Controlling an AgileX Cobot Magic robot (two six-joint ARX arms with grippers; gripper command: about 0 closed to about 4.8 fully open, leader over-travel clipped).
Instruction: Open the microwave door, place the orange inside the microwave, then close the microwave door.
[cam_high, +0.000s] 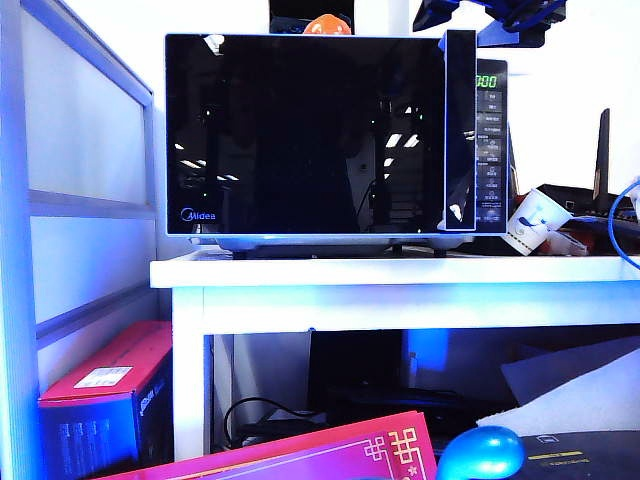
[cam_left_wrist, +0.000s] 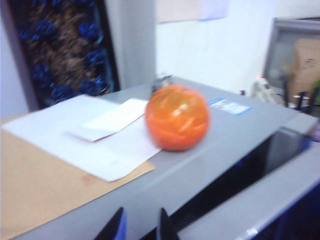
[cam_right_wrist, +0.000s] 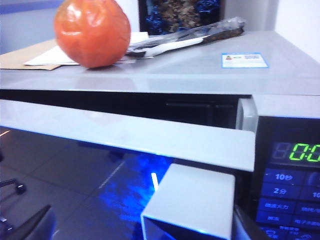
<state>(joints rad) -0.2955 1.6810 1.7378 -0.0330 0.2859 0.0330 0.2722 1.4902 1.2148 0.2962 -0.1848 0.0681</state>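
Observation:
The orange (cam_high: 327, 25) sits on top of the black microwave (cam_high: 335, 140), which stands on a white table (cam_high: 400, 272). The microwave door (cam_right_wrist: 125, 132) stands slightly ajar, with a dark gap behind its top edge. My left gripper (cam_left_wrist: 142, 227) hovers over the microwave's top, open and empty, a short way from the orange (cam_left_wrist: 176, 117). My right gripper (cam_right_wrist: 137, 227) is open at the door's handle (cam_right_wrist: 192, 205); the handle lies between the wide-spread fingers, close to one and apart from the other. The orange (cam_right_wrist: 92, 32) shows beyond it. Only one arm enters at the exterior view's top edge.
White papers (cam_left_wrist: 85, 135) and brown cardboard (cam_left_wrist: 40, 185) lie on the microwave's top, with a dark bag (cam_right_wrist: 190, 35) and a blue-edged sticker (cam_right_wrist: 244, 60). A paper cup (cam_high: 530, 220) leans beside the button panel (cam_high: 490, 150). A red box (cam_high: 110, 400) and a glossy blue object (cam_high: 480, 452) sit below.

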